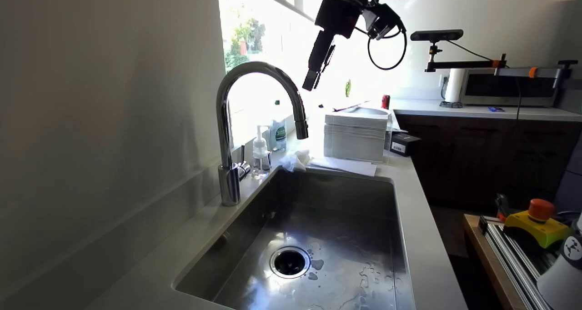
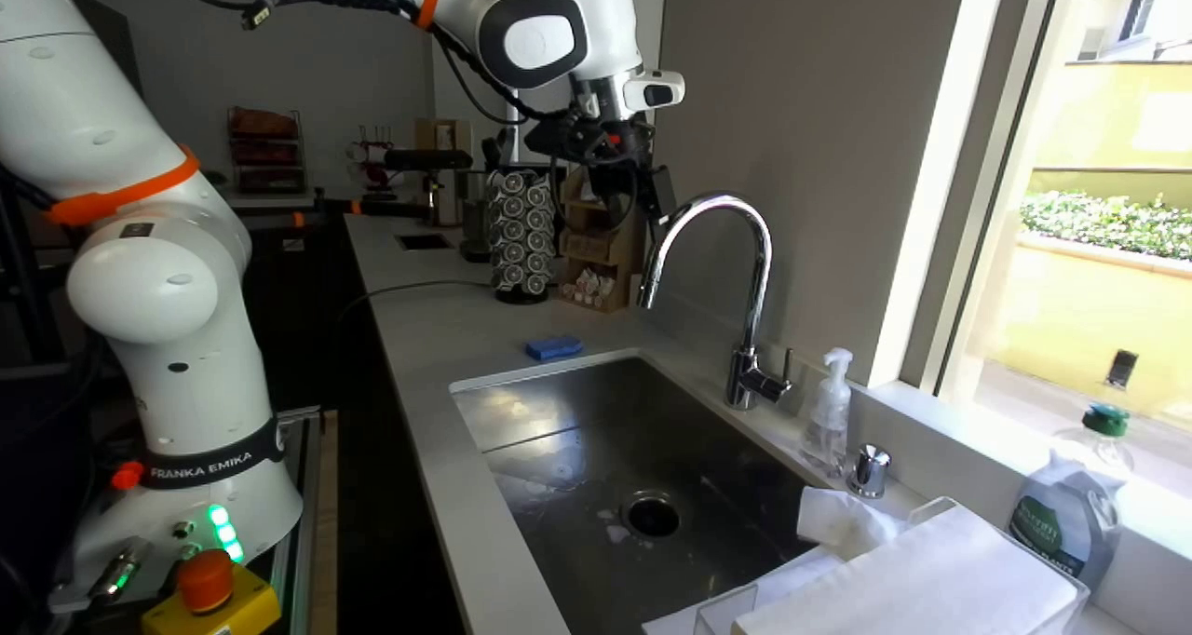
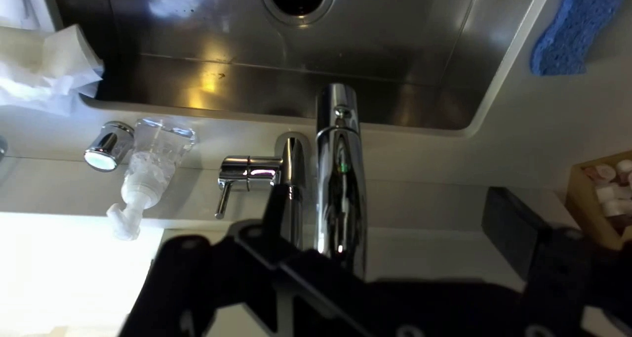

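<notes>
My gripper (image 1: 313, 80) hangs in the air above the sink, tilted down; it also shows in an exterior view (image 2: 659, 197) and the wrist view (image 3: 390, 191). Its black fingers are spread wide and hold nothing. The nearest thing is the chrome faucet (image 1: 223, 128), upright with an arched neck, also in an exterior view (image 2: 762, 263). In the wrist view the faucet's neck (image 3: 340, 179) shows between the fingers, closer to the left one; I see no contact. The steel sink (image 2: 521, 514) has water drops round its drain. A clear soap pump bottle (image 3: 148, 174) stands beside the faucet.
A blue sponge (image 3: 575, 30) lies on the counter past the sink's end, also in an exterior view (image 2: 554, 347). Crumpled paper (image 2: 843, 519), a paper-towel stack (image 1: 357, 137) and a dish soap bottle (image 2: 1071, 514) stand at the opposite end. A capsule rack (image 2: 521, 235) stands behind the sponge.
</notes>
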{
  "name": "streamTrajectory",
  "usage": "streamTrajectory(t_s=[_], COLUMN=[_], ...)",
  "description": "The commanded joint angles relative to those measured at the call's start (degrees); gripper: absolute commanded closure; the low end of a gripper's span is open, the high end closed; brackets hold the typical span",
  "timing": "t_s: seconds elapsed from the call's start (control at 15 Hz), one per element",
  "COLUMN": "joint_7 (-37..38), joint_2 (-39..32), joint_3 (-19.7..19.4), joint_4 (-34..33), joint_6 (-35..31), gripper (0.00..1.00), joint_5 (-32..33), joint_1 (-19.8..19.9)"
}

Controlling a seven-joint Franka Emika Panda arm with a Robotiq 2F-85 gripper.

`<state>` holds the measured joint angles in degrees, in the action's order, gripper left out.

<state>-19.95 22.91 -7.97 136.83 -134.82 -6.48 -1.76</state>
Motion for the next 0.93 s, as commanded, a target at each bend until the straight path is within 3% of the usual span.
streamTrajectory(t_s=[0.0, 0.33, 0.6, 0.67, 0.87], joint_7=[1.08, -0.22, -3.04, -1.35, -1.68], joint_2=[3.42, 1.42, -3.15, 0.25, -0.54], joint_3=[0.71, -2.96, -8.40, -6.47, -6.97], joint_4=[0.17, -1.13, -1.68, -0.61, -0.61], joint_6=[3.11, -2.30, -12.60, -8.83, -9.77], gripper=[0.00, 0.00, 0.00, 0.00, 0.00], joint_5=[6.33, 8.99, 5.35, 7.17, 7.13], joint_1=[3.20, 6.62, 6.81, 7.11, 7.27])
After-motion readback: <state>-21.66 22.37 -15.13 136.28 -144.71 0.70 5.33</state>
